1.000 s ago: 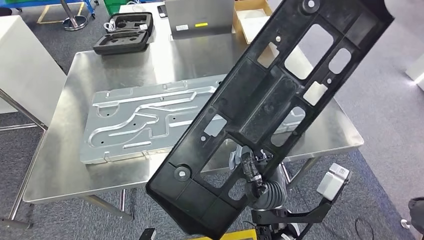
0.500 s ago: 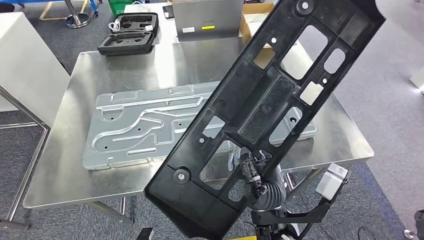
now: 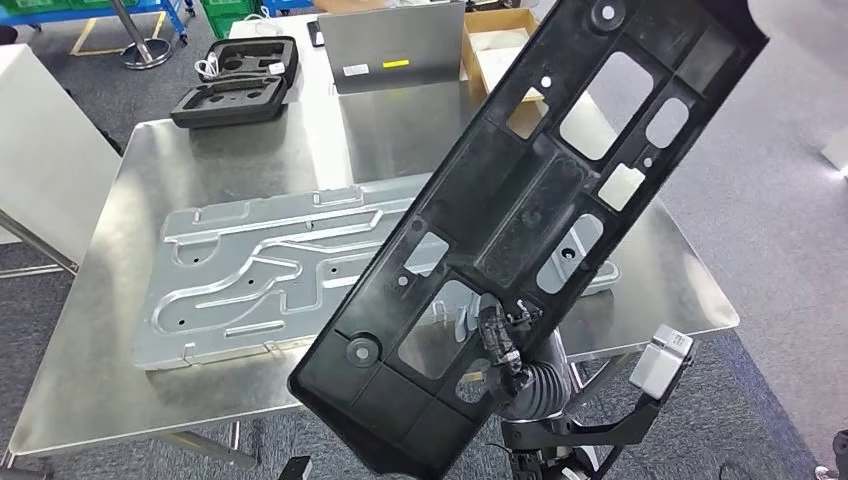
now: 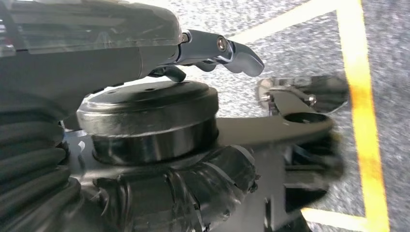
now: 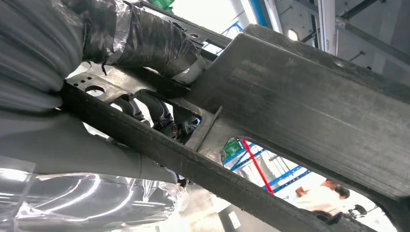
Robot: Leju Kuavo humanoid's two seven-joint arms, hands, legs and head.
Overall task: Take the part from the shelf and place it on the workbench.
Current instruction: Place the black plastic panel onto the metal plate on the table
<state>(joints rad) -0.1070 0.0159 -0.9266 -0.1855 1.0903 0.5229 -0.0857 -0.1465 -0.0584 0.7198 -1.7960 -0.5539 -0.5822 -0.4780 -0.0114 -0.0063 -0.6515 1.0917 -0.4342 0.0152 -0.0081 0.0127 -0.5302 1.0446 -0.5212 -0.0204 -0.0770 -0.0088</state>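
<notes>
One long black plastic panel (image 3: 530,230) dominates here, held up on a slant above the near edge of the steel workbench (image 3: 110,330), clear of the tabletop, its upper end cut off at the top of the head view. The right hand (image 3: 500,345) grips it low down, dark fingers (image 5: 159,113) hooked through one of its cut-outs, and the panel hides most of that hand. On the bench lies a flat silver stamped metal sheet (image 3: 250,275) with raised channels, and the panel's lower half overlaps it from this angle. At the far left corner sits an open black foam-lined case (image 3: 235,70), beside it a grey metal box (image 3: 400,45) with a yellow label, then an open cardboard box (image 3: 495,40), partly behind the panel. Grey carpet (image 3: 770,200) runs all round, with blue rack legs at the back and a white cabinet (image 3: 45,140) to the left. The left hand (image 4: 220,48) hangs over grey floor crossed by yellow tape (image 4: 362,96); dark grey fingers show with nothing in them, but whether that hand is spread or curled I cannot tell. Through the panel's openings the right wrist view catches blue racking and a person (image 5: 321,193) in white, blurred.
</notes>
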